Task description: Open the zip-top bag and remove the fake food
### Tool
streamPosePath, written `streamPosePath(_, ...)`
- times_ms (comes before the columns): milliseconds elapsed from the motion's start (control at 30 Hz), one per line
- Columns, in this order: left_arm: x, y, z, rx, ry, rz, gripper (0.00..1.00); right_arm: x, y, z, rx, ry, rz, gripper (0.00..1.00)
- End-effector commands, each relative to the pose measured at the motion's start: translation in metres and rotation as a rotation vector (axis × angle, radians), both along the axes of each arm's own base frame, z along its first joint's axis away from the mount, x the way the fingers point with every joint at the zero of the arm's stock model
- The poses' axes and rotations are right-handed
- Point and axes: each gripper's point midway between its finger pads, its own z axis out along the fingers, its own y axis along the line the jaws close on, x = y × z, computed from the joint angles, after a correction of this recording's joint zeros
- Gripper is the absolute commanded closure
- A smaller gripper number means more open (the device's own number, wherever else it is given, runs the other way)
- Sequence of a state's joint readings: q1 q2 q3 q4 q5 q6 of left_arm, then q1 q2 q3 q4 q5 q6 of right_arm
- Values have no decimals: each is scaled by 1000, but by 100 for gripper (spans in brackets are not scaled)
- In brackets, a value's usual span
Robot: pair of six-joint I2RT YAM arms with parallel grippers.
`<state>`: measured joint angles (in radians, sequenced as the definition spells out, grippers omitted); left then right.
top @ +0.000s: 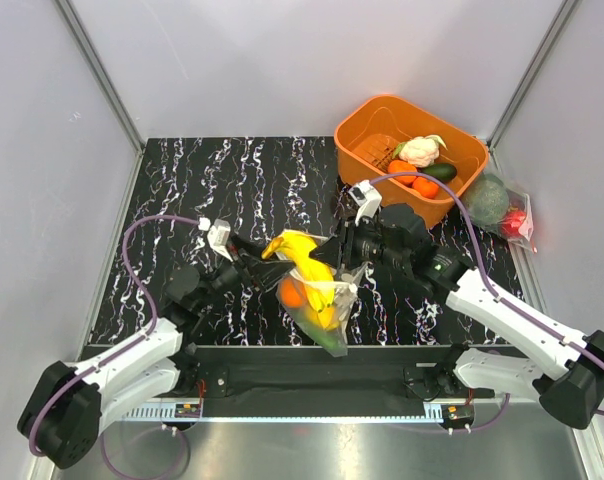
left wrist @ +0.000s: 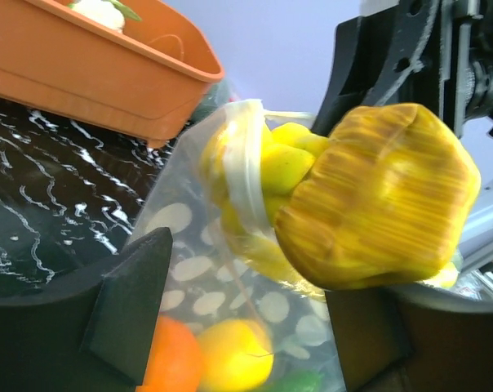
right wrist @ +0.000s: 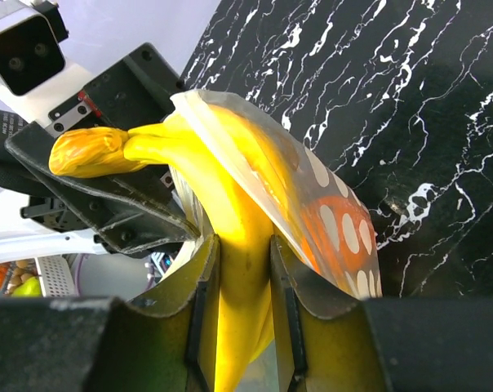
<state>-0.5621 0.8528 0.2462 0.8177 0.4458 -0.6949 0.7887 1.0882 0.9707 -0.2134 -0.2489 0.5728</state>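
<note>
Top view: the zip-top bag (top: 322, 315) hangs between the two grippers above the near edge of the black marbled table (top: 232, 180), mouth up, its bottom corner reaching past the table's front edge. A banana (top: 300, 258) sticks out of the mouth, stem end toward the left arm. An orange fruit (top: 291, 292) and a yellow piece (left wrist: 234, 355) sit lower inside the dotted film, and a green vegetable (top: 332, 341) lies at the bottom corner. Right gripper (right wrist: 242, 310): jaws closed on the banana, one finger on each side of its body; the bag film drapes over the banana's far side just beyond the fingers, and I cannot tell whether the film is pinched too. Left gripper (left wrist: 246, 327): jaws stand wide apart, with the bag's dotted wall filling the gap between them; the banana's stem end lies above the finger on the right of that view. I cannot tell whether either pad presses on the bag. Far right corner: orange bin (top: 452, 140) holding a white cauliflower (top: 419, 151). Just beside it, against the wall, lies an undotted clear bag (top: 507, 205) with a green ball (top: 488, 198) and a red item (top: 518, 222).
</note>
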Motion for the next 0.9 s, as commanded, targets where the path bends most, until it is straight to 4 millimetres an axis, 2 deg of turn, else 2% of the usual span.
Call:
streamPosePath(0,-5,-2,25,-53,-98,-33,36,-2,7,36,128,-43,17,100)
streamPosePath(167,-10,2,12,-30,-82,-32,63,0,-6,46,137,-50,-15,100)
streamPosePath(200,-10,4,14,-36,-91,-18,76,-1,-9,46,137,-50,-14,100)
streamPosePath(367,-7,8,7,-12,-70,19,98,-14,-10,44,168,-18,66,100)
streamPosePath(533,2,7,6,1,-52,43,100,-31,6,38,196,30,225,100)
streamPosePath(567,4,5,13,-3,-62,40,100,-39,9,36,198,50,281,100)
streamPosePath(600,7,2,9,9,-50,34,100,-39,13,32,187,58,303,100)
streamPosePath(667,12,-1,18,8,-63,30,100,-44,15,33,192,58,344,100)
streamPosePath(767,21,-4,17,21,-56,45,100,-46,12,32,152,44,364,100)
streamPosePath(867,23,-9,16,41,-62,26,100,-45,12,41,164,9,356,100)
